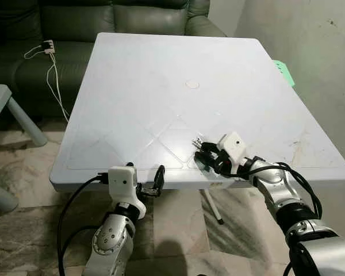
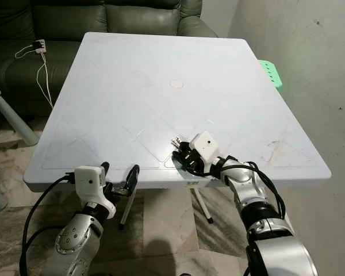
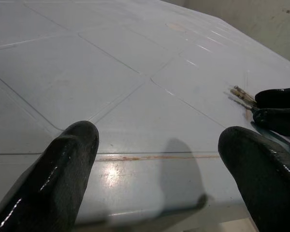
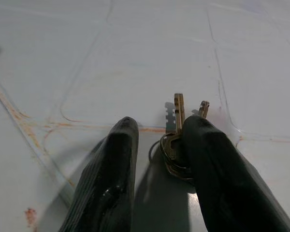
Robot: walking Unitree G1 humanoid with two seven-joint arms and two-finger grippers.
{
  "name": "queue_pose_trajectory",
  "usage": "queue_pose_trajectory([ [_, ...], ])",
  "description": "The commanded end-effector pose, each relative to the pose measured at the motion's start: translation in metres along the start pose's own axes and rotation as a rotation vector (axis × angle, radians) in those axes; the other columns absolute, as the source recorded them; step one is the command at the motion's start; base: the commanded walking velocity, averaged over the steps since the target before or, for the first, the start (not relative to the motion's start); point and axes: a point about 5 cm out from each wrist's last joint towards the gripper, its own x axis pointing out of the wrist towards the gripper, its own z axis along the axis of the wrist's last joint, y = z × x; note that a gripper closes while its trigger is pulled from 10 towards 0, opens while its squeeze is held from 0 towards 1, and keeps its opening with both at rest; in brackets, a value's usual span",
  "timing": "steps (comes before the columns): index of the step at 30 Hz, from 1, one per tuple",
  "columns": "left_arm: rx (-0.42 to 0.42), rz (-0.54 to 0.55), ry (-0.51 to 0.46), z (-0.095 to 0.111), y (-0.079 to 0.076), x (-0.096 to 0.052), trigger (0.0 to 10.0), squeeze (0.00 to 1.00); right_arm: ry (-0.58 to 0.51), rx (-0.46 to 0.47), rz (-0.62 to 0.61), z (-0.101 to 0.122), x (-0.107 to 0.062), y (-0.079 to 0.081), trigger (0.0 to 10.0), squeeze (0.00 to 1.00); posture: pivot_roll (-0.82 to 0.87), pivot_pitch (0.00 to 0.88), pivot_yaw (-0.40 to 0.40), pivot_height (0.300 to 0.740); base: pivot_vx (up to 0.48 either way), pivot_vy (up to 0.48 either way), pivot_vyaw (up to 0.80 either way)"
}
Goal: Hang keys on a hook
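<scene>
Near the table's [image 1: 161, 63] front edge, at about 5 o'clock from its centre cap [image 1: 192, 84], your right gripper [image 1: 205, 156] is down on the keys [image 4: 176, 140]. You're in the pick-up step. In the right wrist view the fingers are parted and straddle the bunch, one finger [image 4: 217, 164] touching the ring and the other [image 4: 111, 169] clear of it, so nothing is grasped yet.

Next move, as I read it: close on the ring and lift; the flat keys may slide on the smooth top.

Left gripper [image 1: 145, 185] hovers at the front edge, about 7 o'clock from centre, jaws spread, holding nothing.

Can't make out any hook, so you'll have to locate it. Part of the key ring is hidden under the finger.
</scene>
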Motion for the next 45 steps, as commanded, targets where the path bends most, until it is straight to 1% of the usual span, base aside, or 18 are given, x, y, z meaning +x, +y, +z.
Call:
queue_pose_trajectory([
  [1, -0.012, -0.01, -0.001, 0.002, -0.004, -0.001, 10.0, 0.0, 0.035, -0.006, -0.011, -0.005, -0.003, -0.002, 10.0, 0.0, 0.09, 0.136, -0.117, 0.74, 0.0, 0.0, 0.0],
  [4, -0.013, -0.009, 0.0, 0.001, -0.004, -0.001, 10.0, 0.0, 0.049, -0.006, -0.018, -0.007, -0.003, -0.002, 10.0, 0.0, 0.09, 0.137, -0.117, 0.74, 0.0, 0.0, 0.0],
  [5, -0.013, -0.009, 0.0, 0.002, -0.004, -0.001, 10.0, 0.0, 0.052, -0.003, -0.016, -0.007, -0.003, -0.002, 5.5, 0.0, 0.09, 0.137, -0.117, 0.74, 0.0, 0.0, 0.0],
  [6, -0.013, -0.009, -0.001, 0.002, -0.004, -0.001, 10.0, 0.0, 0.055, 0.006, -0.019, -0.007, -0.003, -0.002, 4.5, 0.0, 0.09, 0.137, -0.117, 0.74, 0.0, 0.0, 0.0],
  [8, -0.015, -0.008, -0.001, 0.002, -0.004, -0.001, 10.0, 0.0, 0.058, 0.006, -0.024, -0.008, -0.003, -0.002, 4.7, 0.0, 0.09, 0.136, -0.118, 0.74, 0.0, 0.0, 0.0],
  [9, -0.015, -0.007, 0.0, 0.001, -0.004, -0.002, 10.0, 0.0, 0.058, 0.007, -0.023, -0.008, -0.003, -0.002, 0.0, 0.0, 0.09, 0.136, -0.118, 0.74, 0.0, 0.0, 0.0],
  [21, -0.019, -0.008, 0.003, 0.001, -0.005, -0.002, 10.0, 0.0, 0.066, 0.001, -0.044, -0.009, -0.004, -0.004, 0.0, 0.0, 0.09, 0.131, -0.119, 0.74, 0.0, 0.0, 0.0],
  [26, -0.021, -0.01, 0.003, 0.0, -0.005, -0.001, 10.0, 0.0, 0.053, 0.02, -0.06, -0.007, -0.004, -0.006, 0.0, 0.0, 0.09, 0.127, -0.119, 0.74, 0.0, 0.0, 0.0],
  [34, -0.021, -0.014, 0.004, 0.0, -0.007, -0.001, 10.0, 0.0, -0.03, 0.101, -0.102, 0.002, -0.002, -0.012, 0.0, 0.0, 0.09, 0.113, -0.116, 0.74, 0.0, 0.0, 0.0],
  [35, -0.022, -0.015, 0.004, 0.0, -0.007, -0.001, 10.0, 0.0, -0.05, 0.127, -0.105, 0.004, -0.002, -0.013, 0.0, 0.0, 0.09, 0.113, -0.117, 0.74, 0.0, 0.0, 0.0],
  [37, -0.022, -0.018, 0.004, 0.0, -0.007, -0.001, 10.0, 0.0, -0.137, 0.225, -0.133, 0.013, -0.002, -0.02, 0.0, 0.0, 0.09, 0.109, -0.116, 0.74, 0.0, 0.0, 0.0],
  [39, -0.021, -0.019, 0.005, -0.001, -0.007, -0.001, 10.0, 0.0, -0.164, 0.248, -0.139, 0.017, -0.002, -0.023, 0.0, 0.0, 0.09, 0.107, -0.115, 0.74, 0.0, 0.0, 0.0],
  [41, -0.023, -0.022, 0.006, -0.001, -0.008, -0.001, 10.0, 0.0, -0.178, 0.261, -0.128, 0.019, -0.002, -0.024, 0.0, 0.0, 0.09, 0.104, -0.114, 0.74, 0.0, 0.0, 0.0],
  [43, -0.021, -0.024, 0.005, -0.001, -0.008, -0.001, 10.0, 0.0, -0.163, 0.232, -0.124, 0.018, -0.002, -0.023, 0.0, 0.0, 0.09, 0.102, -0.114, 0.74, 0.0, 0.0, 0.0],
  [45, -0.021, -0.025, 0.005, -0.001, -0.009, -0.001, 10.0, 0.0, -0.153, 0.226, -0.117, 0.016, -0.002, -0.021, 0.0, 0.0, 0.09, 0.101, -0.114, 0.74, 0.0, 0.0, 0.0],
])
